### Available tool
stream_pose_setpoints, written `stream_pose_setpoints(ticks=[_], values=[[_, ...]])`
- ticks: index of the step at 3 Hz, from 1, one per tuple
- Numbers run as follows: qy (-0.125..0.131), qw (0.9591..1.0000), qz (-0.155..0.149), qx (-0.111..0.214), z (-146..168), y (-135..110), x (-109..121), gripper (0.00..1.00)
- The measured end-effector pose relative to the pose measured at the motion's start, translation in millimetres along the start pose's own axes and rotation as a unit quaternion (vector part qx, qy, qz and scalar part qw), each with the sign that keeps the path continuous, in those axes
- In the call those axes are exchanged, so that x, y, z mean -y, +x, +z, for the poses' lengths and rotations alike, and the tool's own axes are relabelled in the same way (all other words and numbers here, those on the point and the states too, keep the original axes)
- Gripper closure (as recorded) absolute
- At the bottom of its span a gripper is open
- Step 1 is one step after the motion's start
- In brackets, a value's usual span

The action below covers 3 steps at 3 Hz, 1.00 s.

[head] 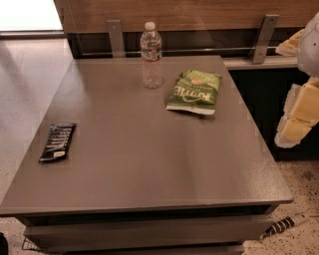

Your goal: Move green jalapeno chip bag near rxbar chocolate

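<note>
Toward the far right of the grey table (149, 164), lying flat: the green chip bag (194, 91), crinkled, with large white lettering across its front and a small red-orange mark near its far end; contents hidden by the wrapper, and impossible to say whether sealed or opened. Just to the left of the bag, near but not touching: a clear plastic water bottle (151, 57), upright, white cap on, a label band around its upper part, fill level not readable through the plastic. Well apart from both, close to the table's left edge and nearer the camera: the black chocolate bar (58, 142), flat, slim and rectangular, white text lines along its length and a pale label at the near end, wrapper closed. Between bag and bar, only a wide stretch of bare tabletop. At the right border of the view, out past the table's right side and off the tabletop: the gripper (299, 117), white and yellow, partly cut off by the frame, well away from the bag; fully open, nothing in its grasp. Behind the table: a wooden wall panel (199, 10) with two metal brackets (115, 37). On the speckled floor at lower right: a striped cable (286, 224).
</note>
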State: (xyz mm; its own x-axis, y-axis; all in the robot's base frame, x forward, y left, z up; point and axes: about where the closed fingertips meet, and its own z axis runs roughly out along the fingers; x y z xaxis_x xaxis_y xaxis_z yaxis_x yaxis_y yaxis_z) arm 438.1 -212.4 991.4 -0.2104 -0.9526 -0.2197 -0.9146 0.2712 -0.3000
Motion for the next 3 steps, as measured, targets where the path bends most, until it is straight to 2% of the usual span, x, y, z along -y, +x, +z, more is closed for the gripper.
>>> stream_pose_setpoints(ticks=[1, 2, 3], values=[[0.0, 1.0, 0.0, 0.0, -0.1, 0.0, 0.0, 0.0], [0.014, 0.9999, -0.002, -0.001, 3.5, -4.9, 17.9, 0.0], [0.034, 0.9994, 0.0, 0.007, 17.5, -18.2, 55.6, 0.0]])
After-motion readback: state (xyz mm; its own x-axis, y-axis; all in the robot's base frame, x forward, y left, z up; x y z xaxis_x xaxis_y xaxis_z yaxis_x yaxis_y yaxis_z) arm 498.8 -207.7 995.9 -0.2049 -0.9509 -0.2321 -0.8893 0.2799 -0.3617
